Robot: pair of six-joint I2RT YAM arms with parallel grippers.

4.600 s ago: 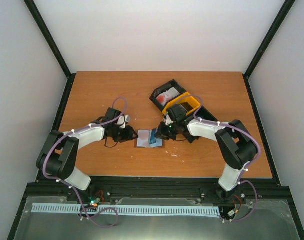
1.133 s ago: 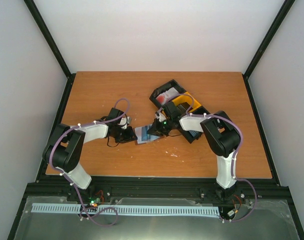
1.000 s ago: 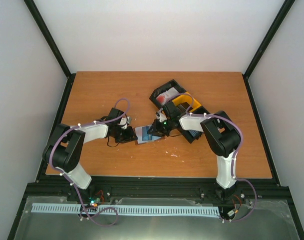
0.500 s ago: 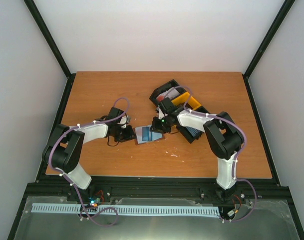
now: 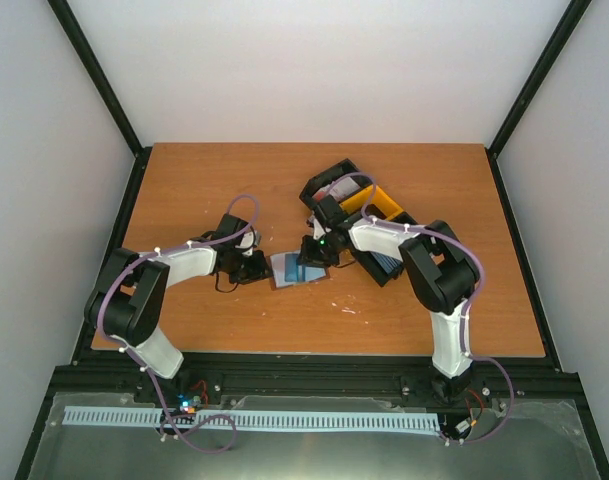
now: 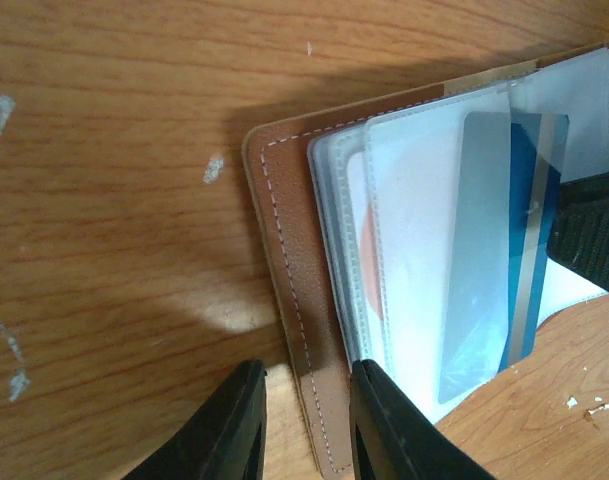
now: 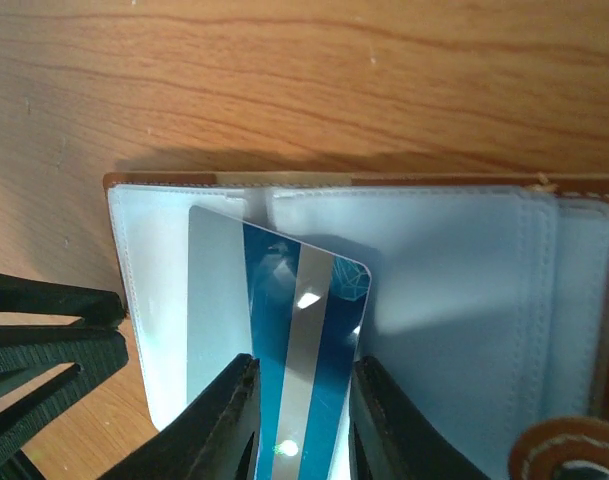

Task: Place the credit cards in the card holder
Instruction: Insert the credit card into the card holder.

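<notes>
The brown card holder (image 5: 284,271) lies open on the table, pale lining up. In the left wrist view its leather edge (image 6: 284,250) runs between my left gripper's (image 6: 306,378) narrow jaws, which are part open around it at the corner. A blue card (image 7: 304,290) with a silver stripe lies on the lining (image 7: 464,280), its left part under a clear sleeve. My right gripper (image 7: 304,378) is part open, its tips resting on that card. The card also shows in the left wrist view (image 6: 529,220). In the top view the left gripper (image 5: 256,268) is at the holder's left, the right gripper (image 5: 312,252) at its upper right.
A black bin (image 5: 329,172) and a yellow bin (image 5: 384,203) stand behind the right arm, and a white-and-red card (image 5: 336,188) lies in the black one. The holder's snap tab (image 7: 569,450) is at its right end. Small white flecks dot the wood.
The right gripper has shifted up and left along the holder with the blue card under it. The holder has turned slightly. The left gripper has stayed at the holder's left edge.
</notes>
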